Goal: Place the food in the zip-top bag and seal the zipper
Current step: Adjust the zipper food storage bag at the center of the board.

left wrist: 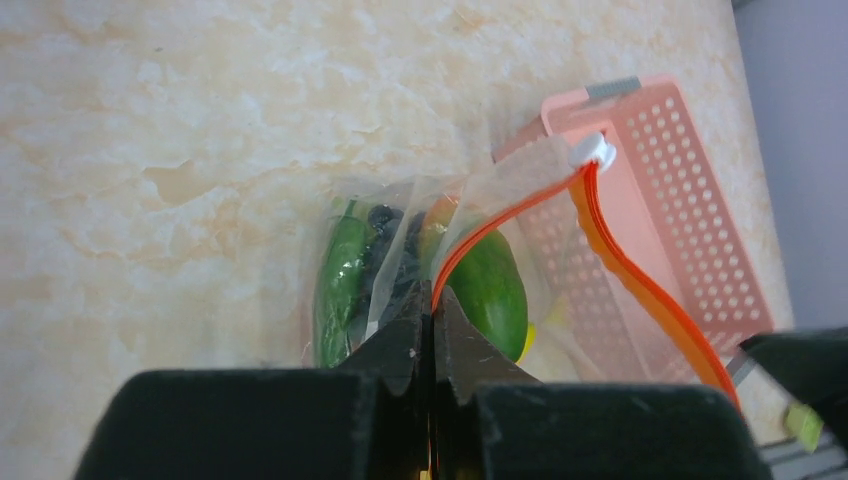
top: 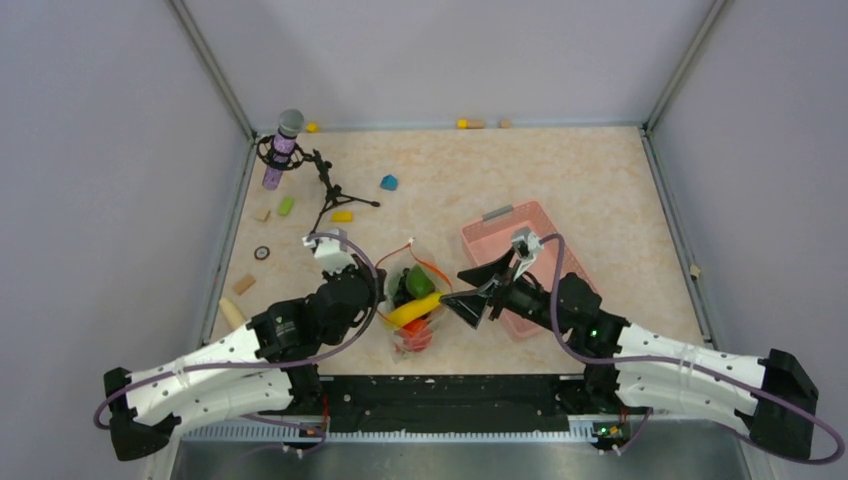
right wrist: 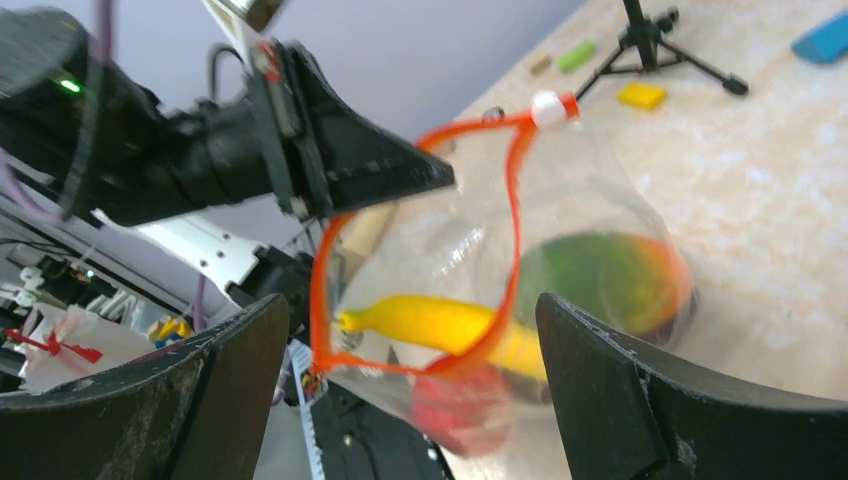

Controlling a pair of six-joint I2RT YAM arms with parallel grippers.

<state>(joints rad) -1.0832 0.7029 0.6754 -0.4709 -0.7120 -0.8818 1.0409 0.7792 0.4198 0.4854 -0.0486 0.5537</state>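
Observation:
The zip-top bag hangs between the arms with its mouth open. Inside are a yellow banana, a red tomato, green pieces and dark grapes. My left gripper is shut on the orange-red zipper strip and holds the bag up; it also shows in the left wrist view. The white slider is at the strip's far end. My right gripper is open and empty, facing the bag's mouth. There I see the banana, tomato and slider.
The pink slatted basket stands just behind my right gripper. A microphone on a small tripod is at the back left. Loose blocks lie around it: blue, yellow, green, and wooden ones by the left wall.

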